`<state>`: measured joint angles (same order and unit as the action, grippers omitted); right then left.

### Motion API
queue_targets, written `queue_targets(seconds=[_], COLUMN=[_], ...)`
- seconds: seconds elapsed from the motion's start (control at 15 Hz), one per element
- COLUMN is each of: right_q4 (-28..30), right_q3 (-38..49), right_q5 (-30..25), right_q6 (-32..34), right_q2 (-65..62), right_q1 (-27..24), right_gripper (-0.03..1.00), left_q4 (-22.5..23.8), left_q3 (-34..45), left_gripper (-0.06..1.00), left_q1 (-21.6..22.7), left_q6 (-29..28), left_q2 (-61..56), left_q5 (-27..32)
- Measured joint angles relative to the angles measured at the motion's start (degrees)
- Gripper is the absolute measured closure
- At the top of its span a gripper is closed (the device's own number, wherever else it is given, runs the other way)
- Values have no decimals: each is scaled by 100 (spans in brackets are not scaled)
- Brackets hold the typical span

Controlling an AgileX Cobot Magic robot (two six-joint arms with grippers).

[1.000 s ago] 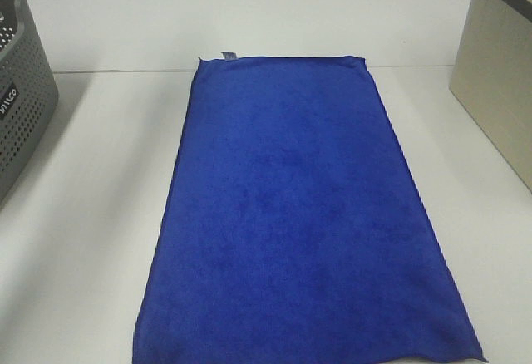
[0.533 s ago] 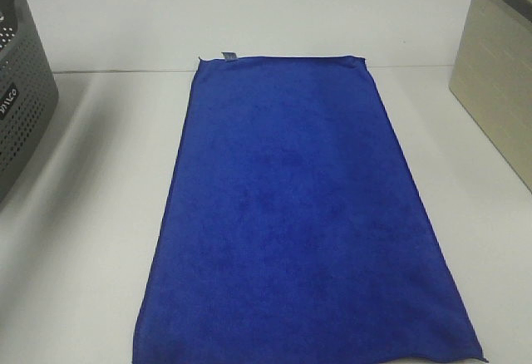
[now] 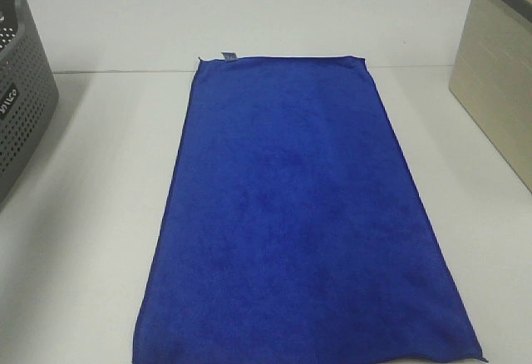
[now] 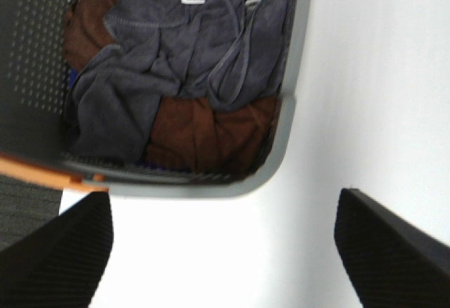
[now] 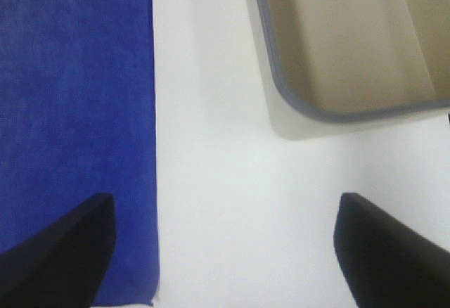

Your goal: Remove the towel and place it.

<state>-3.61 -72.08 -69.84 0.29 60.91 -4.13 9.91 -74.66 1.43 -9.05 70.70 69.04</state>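
Lying flat and spread out down the centre of the exterior high frame, the towel (image 3: 303, 223), on the white worktop (image 3: 83, 239), its small tag (image 3: 228, 56) at the upper left corner and its near edge running off the bottom of the frame. Showing neither arm in that view.

Hovering above the worktop, the left gripper (image 4: 223, 252), pointing downward, fingers (image 4: 60, 259) set wide apart at the lower corners of the left wrist frame and clamping nothing. Sitting in the upper part of that frame, a grey perforated basket (image 4: 281, 146) holding crumpled grey cloth (image 4: 176, 55) and brown cloth (image 4: 204, 132); same basket (image 3: 21, 98) standing at the left edge of the exterior high frame, well apart from the towel.

Hanging over bare worktop, the right gripper (image 5: 223, 252), likewise facing down, fingers (image 5: 63, 259) spread wide and holding nothing. Filling the left side of the right wrist frame, the towel's long edge (image 5: 77, 111), one finger overlapping it in the picture. Occupying the upper right, a beige bin (image 5: 281, 122), also seen at the right edge of the exterior high frame (image 3: 499, 90).
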Motion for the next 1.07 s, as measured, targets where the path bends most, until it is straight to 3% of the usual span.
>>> queue_targets(seconds=[0.4,0.67,1.07], right_q4=[29,63,-52], right_q3=[2217,3203,4068], right_q5=[-11,481,286], right_q6=[6,-86,-670], right_q2=[-2825,-4148,-5581], right_q1=[0,0,0], right_gripper=[18,18,18], left_q4=[178,218,223], left_q3=[1954,3610,4383], left_gripper=[14,14,14], left_q1=[0,0,0], left_q6=[57,252,556], left_q2=[-2487,-4354,-5735], left_q5=[-430,-1060,-779])
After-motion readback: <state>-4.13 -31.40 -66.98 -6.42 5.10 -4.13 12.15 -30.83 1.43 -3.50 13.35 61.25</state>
